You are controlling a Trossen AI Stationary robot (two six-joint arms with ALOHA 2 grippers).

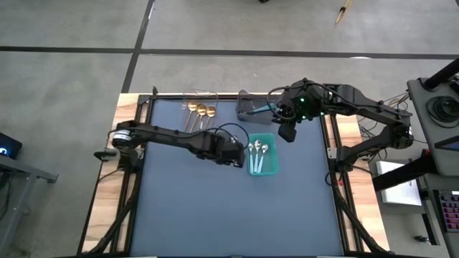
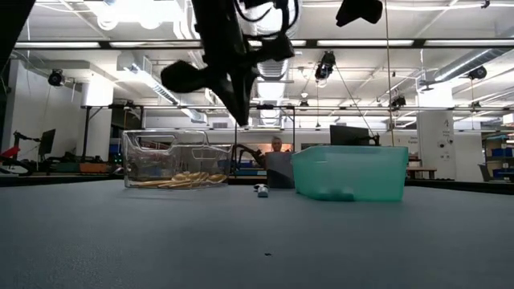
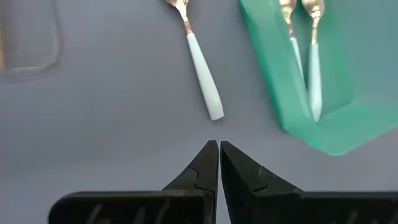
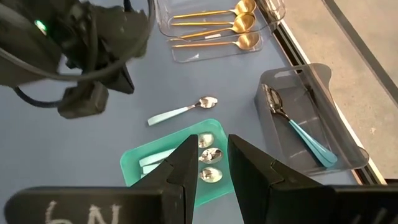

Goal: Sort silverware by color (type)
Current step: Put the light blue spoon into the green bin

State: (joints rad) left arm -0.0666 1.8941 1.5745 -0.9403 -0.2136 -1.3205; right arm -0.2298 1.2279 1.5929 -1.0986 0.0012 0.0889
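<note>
The left hand point(image 3: 219, 149), fingers pressed together, hovers by one loose blue-handled spoon point(image 3: 200, 67). The right hand point(image 4: 207, 163), slightly spread and empty, hangs above the teal bin point(image 4: 134, 163), which holds three spoons; three gold spoons point(image 4: 214, 27) lie in the clear bin.

Gold spoons point(image 4: 214, 28) binned, light-blue-handled spoon point(image 4: 180, 112) loose, perhaps three sorted

Grey concrete floor point(image 1: 64, 79) around the table; ceiling strip lights point(image 2: 353, 42) glow beyond.
</note>
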